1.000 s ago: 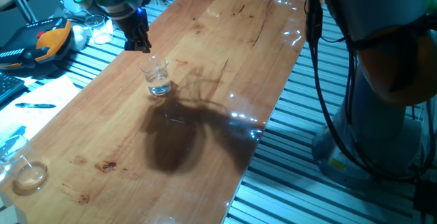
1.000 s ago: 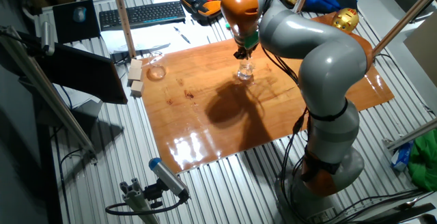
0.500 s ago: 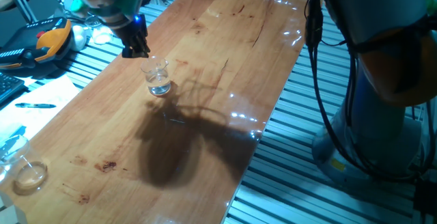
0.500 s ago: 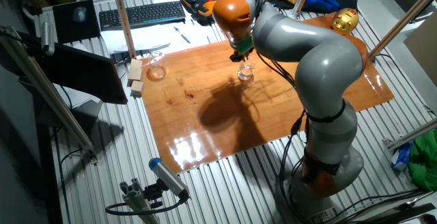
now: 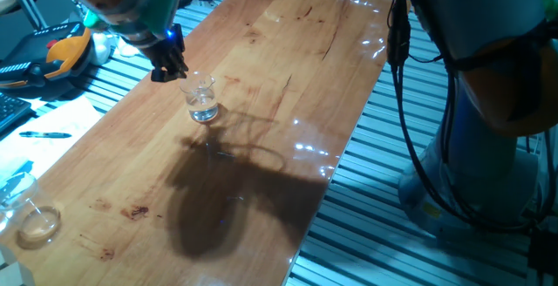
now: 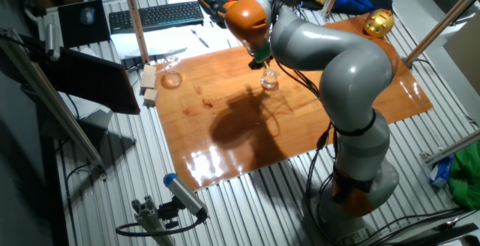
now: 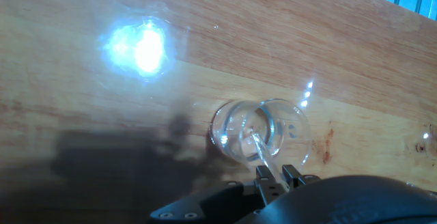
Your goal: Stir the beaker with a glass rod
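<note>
The beaker (image 5: 201, 99) (image 6: 268, 80) is a small clear glass with a little liquid, standing upright on the wooden table (image 5: 288, 51). In the hand view the beaker (image 7: 263, 132) lies just ahead of my fingers. My gripper (image 7: 278, 176) (image 5: 167, 66) (image 6: 260, 61) is shut on the glass rod (image 7: 258, 146), a thin clear stick that slants down into the beaker's mouth. From the fixed views the rod is hard to make out. The gripper hovers just above and slightly to one side of the beaker.
An empty glass beaker (image 5: 38, 223) (image 6: 172, 80) sits near one table corner beside wooden blocks (image 6: 149, 87). A golden object (image 6: 379, 22) lies at the opposite end. A keyboard (image 6: 155, 15), pens and a teach pendant (image 5: 52, 55) lie off the table's side.
The gripper has shifted left and slightly away from the beaker's centre, tilting more, with the rod still held. The arm's shadow has slid along the table. The beaker has stayed put.
</note>
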Robot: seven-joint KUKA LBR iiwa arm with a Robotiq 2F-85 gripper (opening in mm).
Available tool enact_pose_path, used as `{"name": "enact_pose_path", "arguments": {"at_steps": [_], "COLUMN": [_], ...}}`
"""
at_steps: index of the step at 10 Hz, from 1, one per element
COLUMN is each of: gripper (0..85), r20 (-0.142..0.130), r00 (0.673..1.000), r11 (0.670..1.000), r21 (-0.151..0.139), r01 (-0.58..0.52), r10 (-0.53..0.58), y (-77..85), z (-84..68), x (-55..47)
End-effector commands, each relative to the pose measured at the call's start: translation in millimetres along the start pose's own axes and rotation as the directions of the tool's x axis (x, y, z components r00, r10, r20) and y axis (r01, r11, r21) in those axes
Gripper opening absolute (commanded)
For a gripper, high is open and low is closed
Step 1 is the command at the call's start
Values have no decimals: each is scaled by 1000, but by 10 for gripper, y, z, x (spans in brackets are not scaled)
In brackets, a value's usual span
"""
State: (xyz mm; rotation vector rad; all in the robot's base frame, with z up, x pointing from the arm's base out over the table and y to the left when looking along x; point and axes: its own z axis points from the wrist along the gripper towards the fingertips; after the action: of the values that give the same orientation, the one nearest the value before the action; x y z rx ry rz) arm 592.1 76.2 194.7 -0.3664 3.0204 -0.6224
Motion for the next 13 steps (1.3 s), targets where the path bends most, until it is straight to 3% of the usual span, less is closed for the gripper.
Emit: {"name": "enact_pose_path", "arguments": {"at_steps": [1, 6, 9, 13], "gripper": [0, 0, 0, 0], "r20": [3, -8, -33, -31], "r00": [1000, 1000, 999, 999], "r11": [1000, 999, 999, 999], "r21": [7, 37, 38, 37], "r01": [-1, -1, -4, -7], "r10": [1, 1, 5, 8], "y": [8, 62, 60, 70], "z": [5, 32, 57, 107], "x": [-4, -15, -15, -4]}}
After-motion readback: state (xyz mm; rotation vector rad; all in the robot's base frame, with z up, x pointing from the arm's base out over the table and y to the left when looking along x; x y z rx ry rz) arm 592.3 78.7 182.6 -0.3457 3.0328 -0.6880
